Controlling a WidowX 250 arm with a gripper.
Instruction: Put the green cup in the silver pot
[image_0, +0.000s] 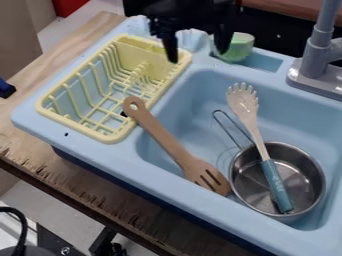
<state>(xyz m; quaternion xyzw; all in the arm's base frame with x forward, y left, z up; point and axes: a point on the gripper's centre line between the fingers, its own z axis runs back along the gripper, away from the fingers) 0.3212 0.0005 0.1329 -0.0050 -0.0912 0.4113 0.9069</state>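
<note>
camera view: i have the gripper (196, 52) hanging at the top of the frame, jaws released and spread well apart, one finger overlapping the left edge of the green cup (239, 48). that cup sits at the upper right, on the back ledge of the blue sink (87, 146). my silver pot (310, 172) is at the lower right, in the basin, with the teal handle of a pasta server (244, 107) inside. a wooden spatula (163, 137) leans across the basin's left edge, near the yellow rack (107, 137).
</note>
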